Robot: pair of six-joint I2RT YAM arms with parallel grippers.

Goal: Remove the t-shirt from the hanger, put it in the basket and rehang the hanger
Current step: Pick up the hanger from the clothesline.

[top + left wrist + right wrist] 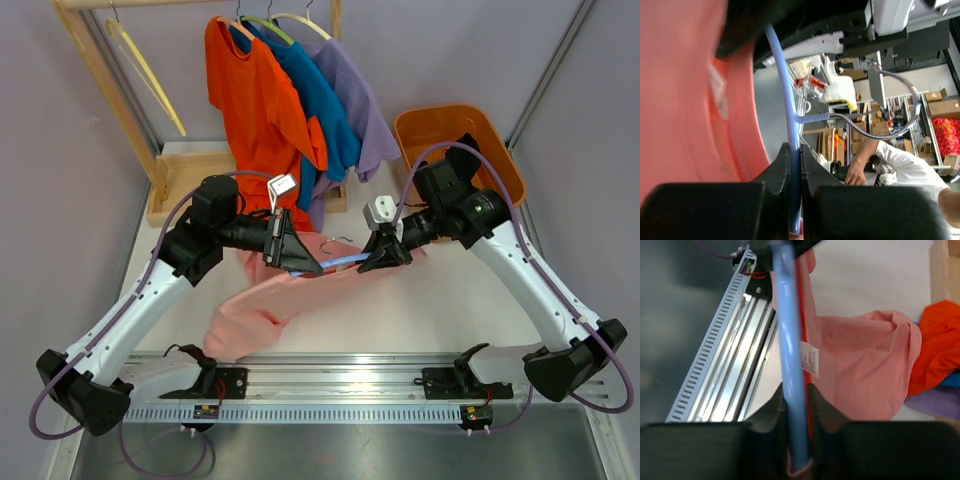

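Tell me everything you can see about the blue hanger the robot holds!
The light blue hanger is a thin bar, plastic by its look, with a grey wire hook branching off its middle. It sits roughly level above the table, clamped by the left gripper near one end and the right gripper near the other. The pink t-shirt lies against it and sags onto the table.

The white counter [450, 310] carries a crumpled pink t-shirt [255, 315] at lower centre, a wooden rack base [185, 180] at upper left and an orange bin [440, 112] at upper right.
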